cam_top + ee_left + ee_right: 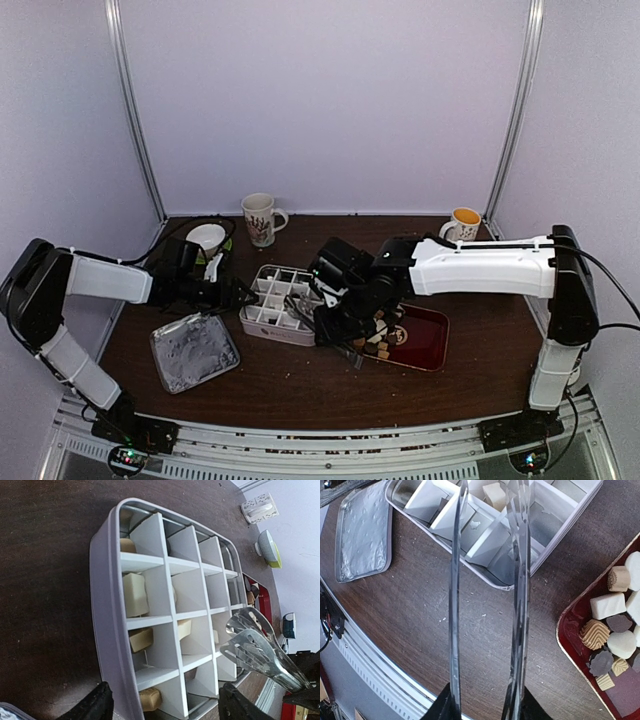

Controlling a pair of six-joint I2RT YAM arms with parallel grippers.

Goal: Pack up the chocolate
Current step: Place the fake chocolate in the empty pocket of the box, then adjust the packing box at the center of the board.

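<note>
The grey divided box (280, 305) sits mid-table. Several of its compartments hold cream and tan chocolate pieces (135, 595). More chocolate (607, 605), white, tan and dark, lies in the red tray (425, 345) to the box's right; the tray rim also shows in the right wrist view (565, 635). My right gripper (340, 315) (487, 707) is shut on the handles of the metal tongs (455, 580). The tong tips (252, 647) hover slightly apart over the box's near-right compartments, with nothing in them. My left gripper (225, 293) (165, 710) is open at the box's left end, fingers on either side of that end.
A crinkled foil lid (193, 350) (362, 530) lies at the front left of the box. A white bowl (207, 238) and a patterned mug (262, 218) stand at the back left. An orange-filled mug (462, 224) stands at the back right.
</note>
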